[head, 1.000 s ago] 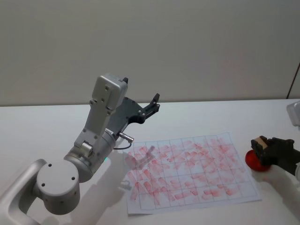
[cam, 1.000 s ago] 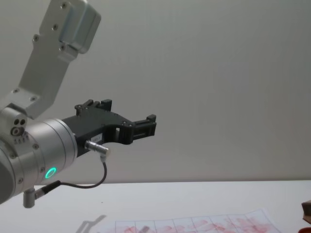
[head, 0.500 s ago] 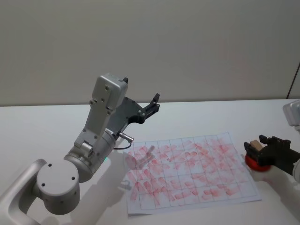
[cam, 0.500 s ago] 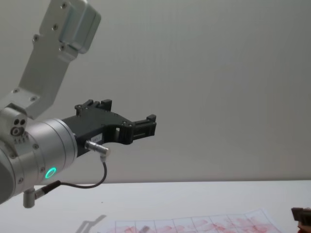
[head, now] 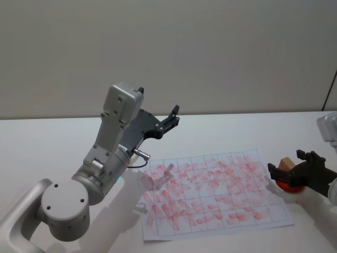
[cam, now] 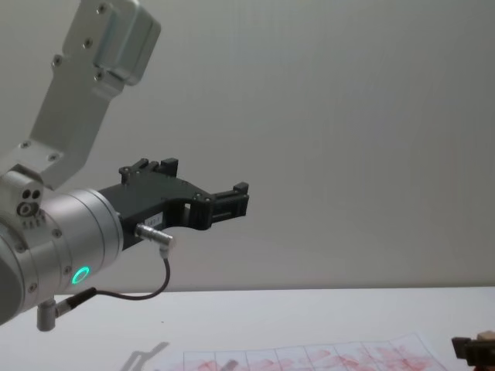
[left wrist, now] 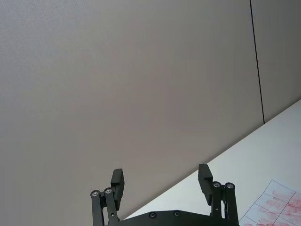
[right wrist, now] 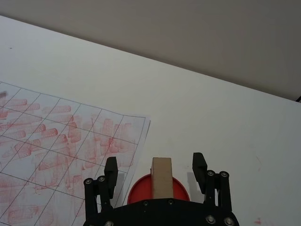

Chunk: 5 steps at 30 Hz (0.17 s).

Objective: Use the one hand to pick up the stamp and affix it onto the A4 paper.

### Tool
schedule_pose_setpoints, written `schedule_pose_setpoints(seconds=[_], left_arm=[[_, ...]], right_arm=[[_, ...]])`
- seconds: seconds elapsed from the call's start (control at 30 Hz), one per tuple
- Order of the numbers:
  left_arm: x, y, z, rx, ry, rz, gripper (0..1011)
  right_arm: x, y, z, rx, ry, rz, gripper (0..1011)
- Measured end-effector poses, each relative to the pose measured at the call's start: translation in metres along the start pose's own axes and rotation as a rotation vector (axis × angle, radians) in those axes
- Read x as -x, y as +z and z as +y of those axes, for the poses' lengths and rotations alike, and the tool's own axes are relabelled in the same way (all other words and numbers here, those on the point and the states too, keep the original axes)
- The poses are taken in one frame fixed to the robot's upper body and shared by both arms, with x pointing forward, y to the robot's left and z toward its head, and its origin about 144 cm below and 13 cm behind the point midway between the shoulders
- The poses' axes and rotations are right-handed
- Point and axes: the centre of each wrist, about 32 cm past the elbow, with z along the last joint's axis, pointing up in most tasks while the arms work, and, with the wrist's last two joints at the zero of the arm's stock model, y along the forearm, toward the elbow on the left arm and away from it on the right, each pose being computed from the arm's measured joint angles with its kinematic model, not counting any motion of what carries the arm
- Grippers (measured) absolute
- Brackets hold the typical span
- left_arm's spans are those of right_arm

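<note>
**Fingers parted around the stamp on its red pad**

Since a second ago my right pincer (right wrist: 155, 170) has spread its black fingers: then they were closed on the small tan-brown wooden stamp block (right wrist: 161, 175), and now they stand wide on either side of it with daylight on both flanks. It has also slid a little toward the sheet in the head view. The block stands upright between my fingertips, resting on the round red ink pad (right wrist: 157, 189), which sits on the white table (right wrist: 225, 117) just off the right edge of the white A4 paper printed with a thin-lined grid and smeared with red-pink imprints (right wrist: 51, 136).

As I judge it, the step in hand is to let go of the stamp, set back on its pad, and move the hand away. I would keep the block centred between the fingers, open evenly off its two flat sides so it does not tip, and leave the inked face on the pad. Then draw the hand clear without brushing the block, since a knock could tip it over.

Farther out, my left pincer (left wrist: 161, 178) is parked high over the table's left side, fingers wide apart and holding nothing.

I can read no brand, label or writing anywhere.
</note>
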Motion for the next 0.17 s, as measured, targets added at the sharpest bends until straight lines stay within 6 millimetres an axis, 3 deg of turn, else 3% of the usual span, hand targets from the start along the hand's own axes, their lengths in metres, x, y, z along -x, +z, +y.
schedule_pose_setpoints(seconds=[0.07, 0.17], left_arm=[[0.0000, 0.0000, 0.0000, 0.000, 0.000, 0.000, 1001], [0.0000, 0.0000, 0.0000, 0.000, 0.000, 0.000, 1001]], right_arm=[[0.0000, 0.0000, 0.0001, 0.000, 0.001, 0.000, 994], [0.0001, -0.0001, 0.0002, 0.001, 0.001, 0.000, 1001]])
